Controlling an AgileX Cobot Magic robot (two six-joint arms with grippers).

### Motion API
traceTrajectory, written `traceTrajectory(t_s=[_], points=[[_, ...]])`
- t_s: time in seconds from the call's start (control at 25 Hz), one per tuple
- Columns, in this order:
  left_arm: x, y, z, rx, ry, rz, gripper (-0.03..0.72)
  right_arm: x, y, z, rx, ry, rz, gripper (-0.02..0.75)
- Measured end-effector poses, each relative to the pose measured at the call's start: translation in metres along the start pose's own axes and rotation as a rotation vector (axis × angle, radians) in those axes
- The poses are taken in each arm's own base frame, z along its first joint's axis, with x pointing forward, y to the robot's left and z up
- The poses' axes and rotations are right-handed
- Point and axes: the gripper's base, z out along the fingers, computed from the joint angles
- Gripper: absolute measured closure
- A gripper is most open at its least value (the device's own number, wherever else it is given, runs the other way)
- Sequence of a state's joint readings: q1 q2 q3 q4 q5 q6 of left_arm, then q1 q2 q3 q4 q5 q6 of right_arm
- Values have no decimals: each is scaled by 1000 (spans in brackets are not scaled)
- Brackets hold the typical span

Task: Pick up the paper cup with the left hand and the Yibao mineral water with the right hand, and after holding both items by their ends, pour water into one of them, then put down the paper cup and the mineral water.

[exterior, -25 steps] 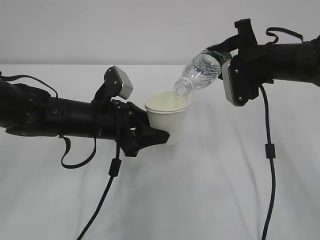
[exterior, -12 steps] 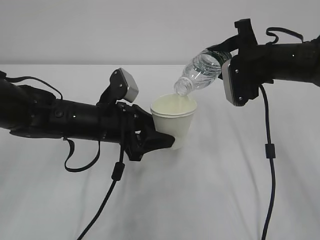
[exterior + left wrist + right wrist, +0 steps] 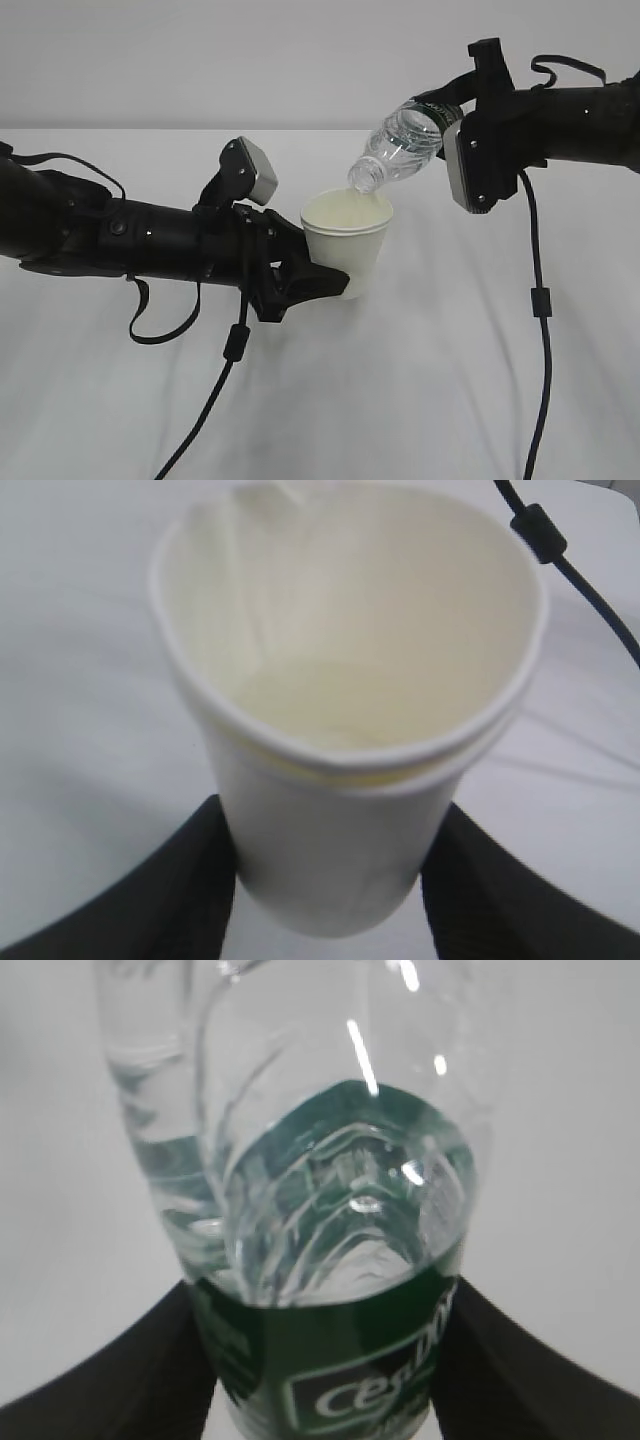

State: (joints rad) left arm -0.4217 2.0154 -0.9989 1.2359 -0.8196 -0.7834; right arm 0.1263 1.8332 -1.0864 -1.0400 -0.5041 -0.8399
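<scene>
The white paper cup stands upright in my left gripper, which is shut on its lower body; the black fingers press both sides of the cup. A little water lies in its cream bottom. My right gripper is shut on the clear Yibao mineral water bottle at its green label. The bottle is tilted mouth-down to the left, with its open neck just above the cup's far rim. Water shows inside the bottle.
A white cloth covers the table. Black cables hang from both arms: one from the left arm, one from the right arm. The right arm's cable also crosses the left wrist view.
From one second ago to half a second ago, my left arm carried the cup a little to the right, under the bottle's mouth. Since then nothing has visibly moved. The right arm and bottle stayed still.
</scene>
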Motion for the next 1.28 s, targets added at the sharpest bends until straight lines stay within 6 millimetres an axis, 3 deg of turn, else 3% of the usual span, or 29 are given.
traceTrajectory(t_s=[1.28], points=[[0, 0, 0, 0, 0, 0, 295, 0, 0, 0, -1, -1, -40, 293]])
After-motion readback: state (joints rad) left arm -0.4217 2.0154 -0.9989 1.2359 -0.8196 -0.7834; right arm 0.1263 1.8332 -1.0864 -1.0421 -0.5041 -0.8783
